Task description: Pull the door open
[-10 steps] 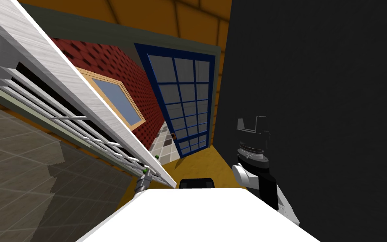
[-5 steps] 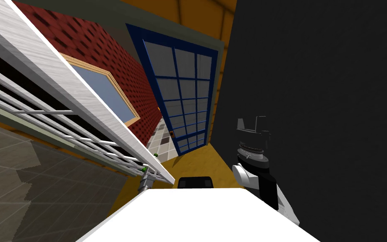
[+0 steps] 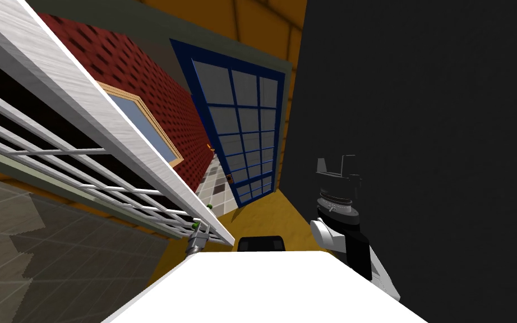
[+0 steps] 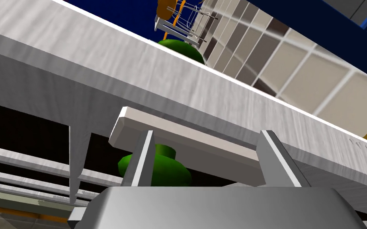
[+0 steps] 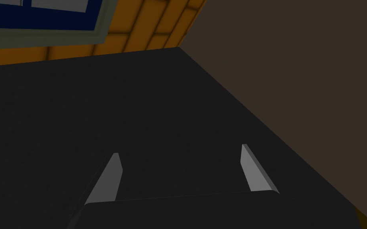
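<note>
The white door (image 3: 83, 112) with thin glazing bars stands swung out on my left, its free edge running down toward my chest. A green knob (image 3: 196, 226) sits near that edge on the near face, and a second one (image 3: 209, 207) on the far face. My left gripper (image 3: 197, 238) is just below the near knob. In the left wrist view it (image 4: 208, 135) is open, its fingers astride a pale plate (image 4: 186, 139) on the door's edge (image 4: 139, 79). The green knob (image 4: 166, 167) lies behind one finger, not between the two. My right gripper (image 3: 338, 162) is raised at my right, open (image 5: 178, 153) and empty.
A dark wall (image 3: 420, 140) stands close on my right. Ahead, a narrow strip of orange floor (image 3: 263, 218) leads to a blue-framed glazed door (image 3: 240, 134). A red wall with a framed window (image 3: 145, 126) and a tiled floor (image 3: 218, 190) lie beyond the white door.
The whole head view has shifted a little, so I have moved. The white door's edge and my left gripper stay together near my chest. The right arm has not moved.
</note>
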You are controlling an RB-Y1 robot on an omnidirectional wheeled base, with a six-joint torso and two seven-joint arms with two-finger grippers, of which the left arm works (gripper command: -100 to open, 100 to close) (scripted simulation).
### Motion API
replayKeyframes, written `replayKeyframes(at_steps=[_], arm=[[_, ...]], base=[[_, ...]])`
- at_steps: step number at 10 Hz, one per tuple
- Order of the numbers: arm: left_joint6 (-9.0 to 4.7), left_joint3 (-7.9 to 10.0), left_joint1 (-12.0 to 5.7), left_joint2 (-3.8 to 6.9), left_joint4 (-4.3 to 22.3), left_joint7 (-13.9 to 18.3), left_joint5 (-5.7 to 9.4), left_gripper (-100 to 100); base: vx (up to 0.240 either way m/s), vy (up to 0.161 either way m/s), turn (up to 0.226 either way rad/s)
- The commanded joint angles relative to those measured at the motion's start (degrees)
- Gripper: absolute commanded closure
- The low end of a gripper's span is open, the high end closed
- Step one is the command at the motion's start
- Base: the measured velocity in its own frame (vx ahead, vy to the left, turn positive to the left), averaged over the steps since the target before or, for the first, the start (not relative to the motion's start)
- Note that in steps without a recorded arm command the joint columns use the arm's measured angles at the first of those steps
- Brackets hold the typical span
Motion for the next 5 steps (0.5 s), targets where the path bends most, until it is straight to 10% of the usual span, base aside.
replayKeyframes(at_steps=[1,5], arm=[[-0.2,0.83,0.11,1.17,0.1,2.5,1.05,-100],[-0.58,-0.84,0.59,1.46,-0.9,8.3,2.05,-100]], base=[[-0.044,0.024,-0.049],[-0.078,0.056,-0.091]])
